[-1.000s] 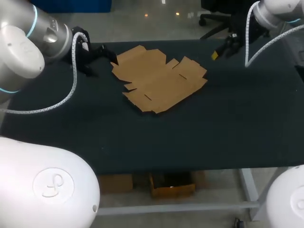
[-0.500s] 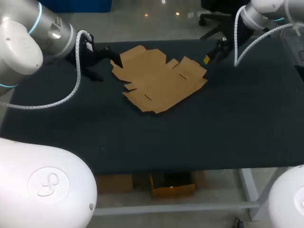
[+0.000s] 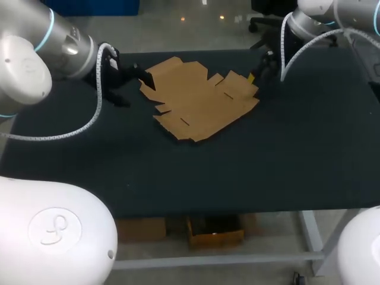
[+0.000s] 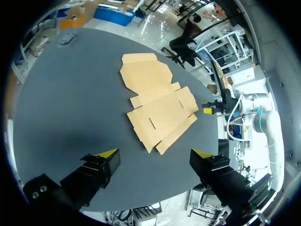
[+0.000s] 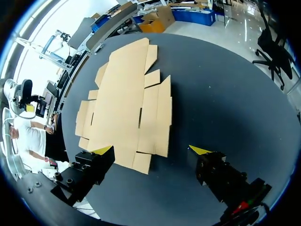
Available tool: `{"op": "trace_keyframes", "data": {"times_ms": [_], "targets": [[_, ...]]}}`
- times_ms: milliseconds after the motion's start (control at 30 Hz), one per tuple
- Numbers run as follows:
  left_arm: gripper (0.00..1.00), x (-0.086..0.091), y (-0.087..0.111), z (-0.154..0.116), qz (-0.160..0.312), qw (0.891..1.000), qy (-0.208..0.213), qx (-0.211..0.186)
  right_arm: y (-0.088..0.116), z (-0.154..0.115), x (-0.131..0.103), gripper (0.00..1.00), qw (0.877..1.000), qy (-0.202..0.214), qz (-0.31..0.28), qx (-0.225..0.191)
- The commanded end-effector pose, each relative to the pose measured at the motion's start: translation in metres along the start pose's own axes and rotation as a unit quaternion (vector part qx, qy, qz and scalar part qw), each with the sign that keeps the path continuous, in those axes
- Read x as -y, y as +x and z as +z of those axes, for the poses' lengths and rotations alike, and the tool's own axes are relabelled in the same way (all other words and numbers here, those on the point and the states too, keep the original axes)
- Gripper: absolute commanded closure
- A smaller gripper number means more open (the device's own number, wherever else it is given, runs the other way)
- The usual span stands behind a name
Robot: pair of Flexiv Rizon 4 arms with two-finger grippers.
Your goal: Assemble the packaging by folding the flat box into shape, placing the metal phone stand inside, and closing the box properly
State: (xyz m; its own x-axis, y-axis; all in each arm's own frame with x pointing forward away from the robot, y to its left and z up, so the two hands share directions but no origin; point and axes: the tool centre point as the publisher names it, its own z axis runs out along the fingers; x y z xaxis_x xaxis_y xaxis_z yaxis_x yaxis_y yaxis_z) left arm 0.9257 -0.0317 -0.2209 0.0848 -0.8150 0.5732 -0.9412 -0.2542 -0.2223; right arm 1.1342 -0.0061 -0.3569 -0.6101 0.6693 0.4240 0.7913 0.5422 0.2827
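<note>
— Where's the left arm?
— Just beside the left edge of the flat box, left jaws spread wide.
— And the box?
— Unfolded, lying flat on the dark counter.
— The right arm?
— Near the box's far right corner, right jaws spread too, gripping nothing.
</note>
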Motion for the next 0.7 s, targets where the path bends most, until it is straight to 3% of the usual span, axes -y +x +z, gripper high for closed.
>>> {"op": "trace_keyframes", "data": {"times_ms": [33, 433, 700], "targets": [[0.0, -0.005, 0.003, -0.002, -0.002, 1.0, 0.004, 0.005, -0.011, 0.011, -0.008, 0.04, 0.998, 0.051, 0.003, -0.038], [0.0, -0.009, 0.007, -0.005, -0.011, 1.0, 0.017, 0.013, -0.022, 0.035, -0.012, 0.35, 0.994, 0.066, 0.024, -0.079], [0.0, -0.01, 0.003, -0.005, -0.024, 0.999, 0.023, 0.014, -0.014, 0.04, -0.017, 0.5, 0.993, 0.053, 0.021, -0.102]]}}
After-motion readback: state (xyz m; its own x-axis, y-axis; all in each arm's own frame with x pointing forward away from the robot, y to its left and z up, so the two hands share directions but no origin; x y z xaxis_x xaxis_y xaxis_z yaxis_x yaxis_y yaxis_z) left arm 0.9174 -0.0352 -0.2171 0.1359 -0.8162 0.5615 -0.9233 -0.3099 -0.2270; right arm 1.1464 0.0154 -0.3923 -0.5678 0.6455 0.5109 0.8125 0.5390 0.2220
